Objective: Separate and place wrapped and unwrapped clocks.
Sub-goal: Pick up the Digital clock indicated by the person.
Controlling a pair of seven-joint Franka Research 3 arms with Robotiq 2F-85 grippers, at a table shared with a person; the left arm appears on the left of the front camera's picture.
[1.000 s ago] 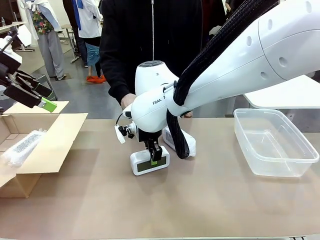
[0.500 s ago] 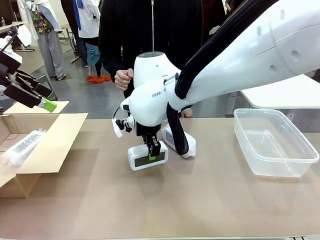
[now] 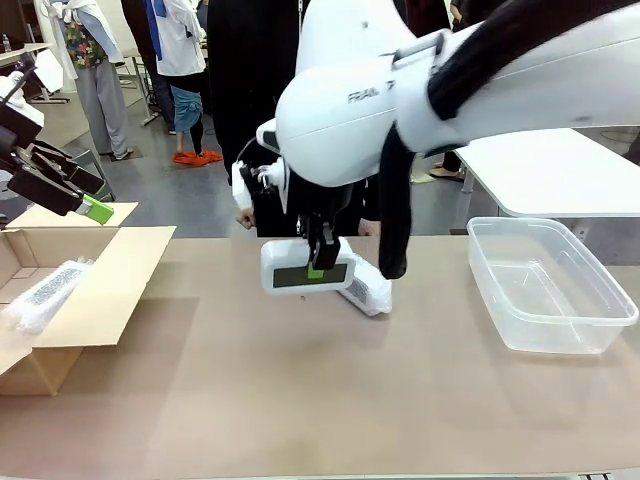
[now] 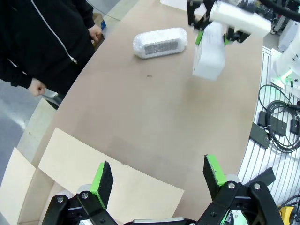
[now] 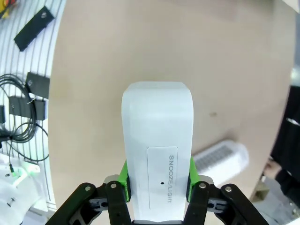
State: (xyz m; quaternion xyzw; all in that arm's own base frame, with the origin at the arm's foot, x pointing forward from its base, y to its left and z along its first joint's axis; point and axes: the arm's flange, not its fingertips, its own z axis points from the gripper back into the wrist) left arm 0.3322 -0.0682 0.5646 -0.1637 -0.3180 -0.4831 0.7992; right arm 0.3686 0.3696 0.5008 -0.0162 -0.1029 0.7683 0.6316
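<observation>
- Right gripper (image 3: pixel 316 268) (image 5: pixel 157 177) is clamping its green pads on the two long sides of the bare smooth white rounded-rectangle clock (image 3: pixel 305 268) (image 5: pixel 157 126) (image 4: pixel 209 51). The jaws are standing only as wide as the clock's body.
- The clock is hanging clear above the tan tabletop (image 3: pixel 300 400), with its dark display facing the robot's side. The wrist view is showing "SNOOZE/LIGHT" printed on its top.
- A whitish clock bundled in clear bubble wrap (image 3: pixel 365 290) (image 4: pixel 160 42) (image 5: pixel 220 159) is lying on the table just behind and beside the held clock.
- A clear plastic rectangular tub (image 3: pixel 540 345) is sitting to the right, well apart.
- Left gripper (image 3: pixel 85 195) (image 4: pixel 158 172) is hovering with jaws spread wide and nothing between them, over the open brown cardboard box (image 3: pixel 110 280).
- A second bubble-wrapped bundle (image 3: pixel 45 290) is lying inside that box.
- A person in a black zip jacket (image 3: pixel 250 80) is standing at the far edge.
</observation>
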